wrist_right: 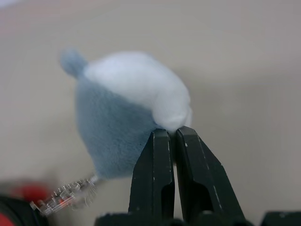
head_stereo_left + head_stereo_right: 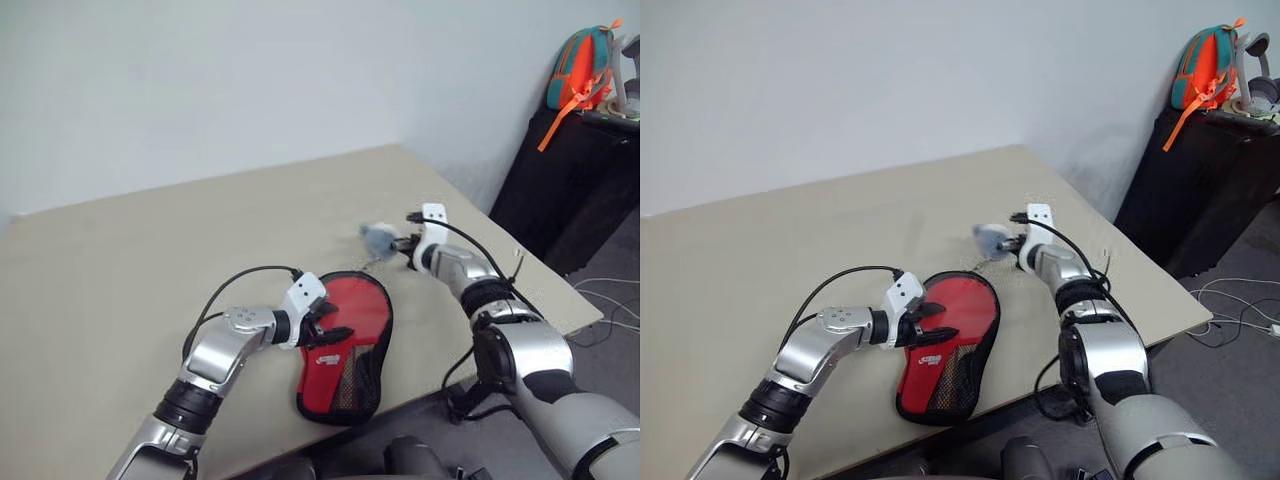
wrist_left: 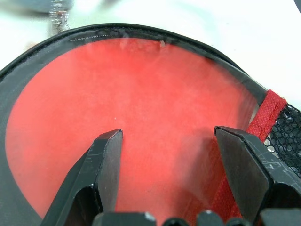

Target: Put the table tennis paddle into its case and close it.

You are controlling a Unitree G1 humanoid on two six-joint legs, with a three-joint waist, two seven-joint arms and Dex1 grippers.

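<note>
The case point(image 2: 350, 310) lies flat near the table's front edge, a black-piped pouch with its red panel up and the mesh part toward me. My left gripper point(image 2: 335, 325) hovers open just above the red panel point(image 3: 141, 84), one finger point(image 3: 103, 165) on each side of bare red fabric. My right gripper point(image 2: 402, 245) is farther back and to the right, shut on a small grey and white plush charm point(image 1: 122, 113). A thin chain point(image 1: 66, 197) runs from the charm toward the case. The table tennis paddle is hidden.
The beige table point(image 2: 150, 250) stretches wide to the left and back. Its right edge point(image 2: 540, 270) runs close past my right arm. Beyond it stands a black cabinet point(image 2: 560, 180) with an orange and teal backpack point(image 2: 580, 65) on top; cables point(image 2: 610, 310) lie on the floor.
</note>
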